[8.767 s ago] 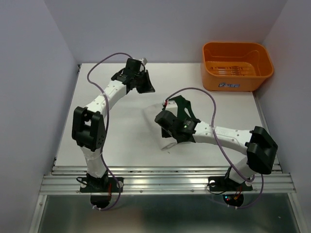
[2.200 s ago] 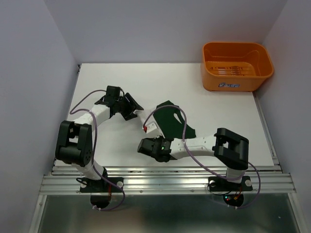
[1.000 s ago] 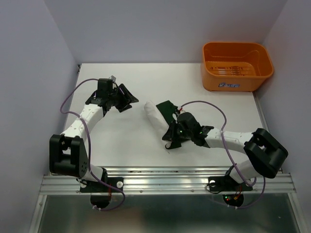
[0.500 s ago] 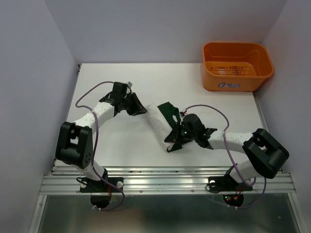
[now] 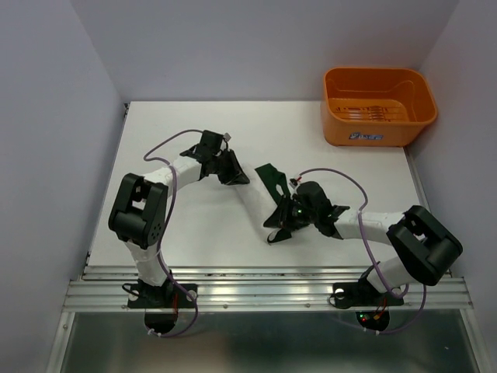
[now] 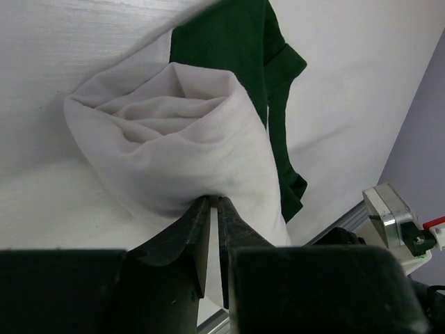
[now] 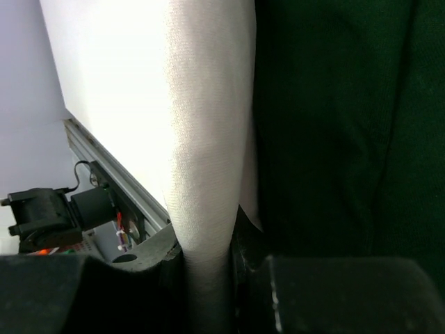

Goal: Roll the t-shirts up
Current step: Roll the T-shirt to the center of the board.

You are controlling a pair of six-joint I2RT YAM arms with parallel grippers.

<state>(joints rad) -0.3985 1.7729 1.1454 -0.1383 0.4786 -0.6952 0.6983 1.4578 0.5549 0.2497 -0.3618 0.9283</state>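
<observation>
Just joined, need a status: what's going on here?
Both arms are working one tee on the table. Most of it is rolled into a white tube, with a green part lying flat beside the roll. The left gripper pinches one end of the roll, and the right gripper is shut on cloth near the other end. An orange basket sits at the far right corner.

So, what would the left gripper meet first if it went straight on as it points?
The t-shirt: the left gripper points straight into its rolled white end, tips seemingly touching it.
</observation>
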